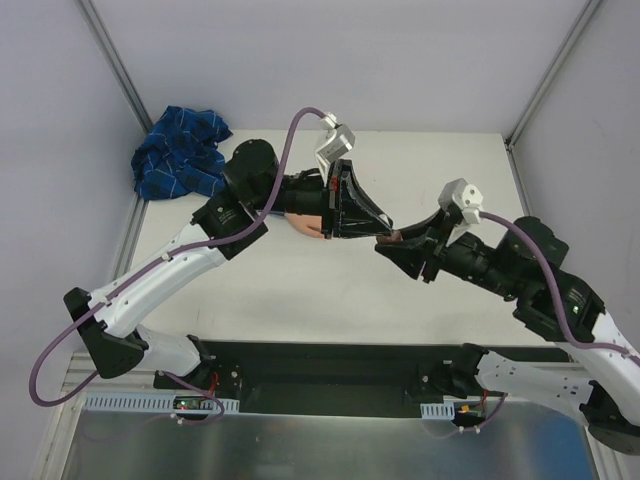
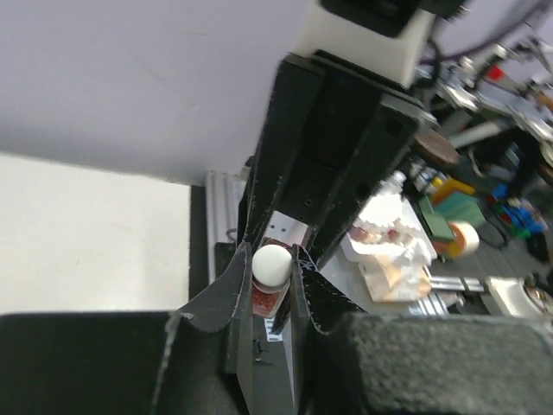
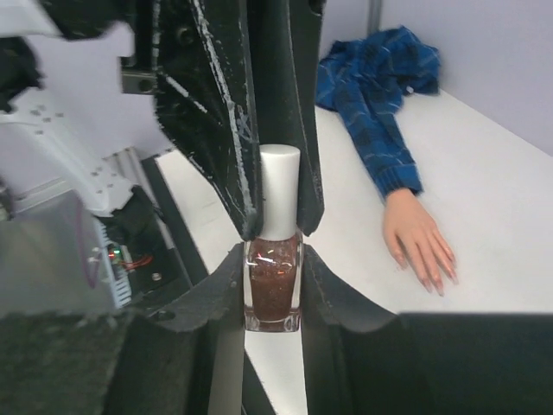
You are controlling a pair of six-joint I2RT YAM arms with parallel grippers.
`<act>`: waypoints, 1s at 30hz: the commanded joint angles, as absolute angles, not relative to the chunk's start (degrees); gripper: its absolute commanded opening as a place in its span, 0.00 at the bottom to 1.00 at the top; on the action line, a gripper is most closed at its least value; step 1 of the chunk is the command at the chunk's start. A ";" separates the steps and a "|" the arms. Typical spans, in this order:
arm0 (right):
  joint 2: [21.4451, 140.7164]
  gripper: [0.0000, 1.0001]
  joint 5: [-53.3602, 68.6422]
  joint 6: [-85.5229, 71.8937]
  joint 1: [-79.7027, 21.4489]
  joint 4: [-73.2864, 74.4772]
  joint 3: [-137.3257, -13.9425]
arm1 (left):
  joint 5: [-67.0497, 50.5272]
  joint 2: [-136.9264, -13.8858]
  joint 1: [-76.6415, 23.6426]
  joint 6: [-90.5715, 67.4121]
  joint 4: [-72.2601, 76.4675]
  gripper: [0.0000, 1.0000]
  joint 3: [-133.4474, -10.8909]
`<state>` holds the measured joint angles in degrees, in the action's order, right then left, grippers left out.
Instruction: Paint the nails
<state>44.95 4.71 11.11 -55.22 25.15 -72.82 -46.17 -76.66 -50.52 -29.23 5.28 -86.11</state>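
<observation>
A small glass polish bottle (image 3: 273, 290) of dark red glitter polish with a white cap (image 3: 279, 186) is held in the air between both grippers. My right gripper (image 3: 273, 257) is shut on the glass body. My left gripper (image 2: 270, 262) is shut on the cap (image 2: 271, 264), and its fingers (image 3: 216, 130) reach in from the side. In the top view the two grippers meet at table centre (image 1: 392, 237). The pale fake hand (image 3: 418, 238) lies flat, fingers spread, with tiny pinkish nails (image 3: 439, 287). Its blue plaid sleeve (image 3: 373, 104) trails to the far left corner (image 1: 180, 152). The left gripper mostly covers the hand (image 1: 308, 227) in the top view.
The white table (image 1: 300, 290) is bounded by purple walls and metal corner posts (image 1: 115, 60). A black strip (image 1: 330, 365) runs along the near edge between the arm bases. The sleeve's bunched end fills the far left corner.
</observation>
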 commanded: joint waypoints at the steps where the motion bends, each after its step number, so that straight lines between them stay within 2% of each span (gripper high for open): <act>1: 41.40 0.00 25.37 10.73 -53.80 18.91 -71.81 | -69.60 -76.29 -50.98 -39.25 26.78 0.00 -84.82; 4: 45.41 0.00 51.33 4.08 -53.08 16.36 -74.00 | -72.94 -76.81 -50.98 -46.81 38.53 0.00 -83.23; 6: 45.36 0.00 53.79 2.29 -53.70 13.46 -72.96 | -73.30 -77.25 -50.98 -49.30 41.04 0.00 -83.49; 9: 41.93 0.00 46.25 4.65 -53.70 14.14 -69.79 | -71.72 -77.69 -50.80 -47.74 35.98 0.00 -85.42; 10: 41.58 0.00 43.88 5.27 -53.61 15.98 -70.05 | -71.20 -77.70 -50.71 -46.42 33.16 0.07 -86.30; 11: 41.83 0.00 43.07 6.49 -53.53 17.04 -70.57 | -69.97 -77.87 -50.45 -44.93 26.70 0.39 -87.09; 13: 42.18 0.00 40.80 7.82 -53.53 20.46 -72.15 | -67.95 -77.26 -50.19 -40.10 20.68 0.59 -88.94; 14: 42.45 0.00 39.65 9.48 -53.53 21.70 -72.51 | -65.24 -76.30 -50.10 -37.90 13.43 0.86 -90.16; 17: 43.50 0.00 34.55 12.56 -53.53 26.53 -74.70 | -57.87 -74.19 -50.01 -29.90 2.41 0.91 -91.75; 19: 43.86 0.00 30.95 13.44 -53.61 28.04 -75.06 | -54.60 -73.39 -50.01 -27.16 0.27 0.91 -91.93; 26: 44.82 0.00 22.95 14.06 -53.61 28.21 -75.59 | -49.13 -73.47 -50.18 -23.91 -7.29 0.72 -92.28; 30: 45.35 0.00 19.26 13.71 -53.53 28.13 -76.20 | -45.89 -74.26 -51.94 -19.61 -12.12 0.70 -94.30</act>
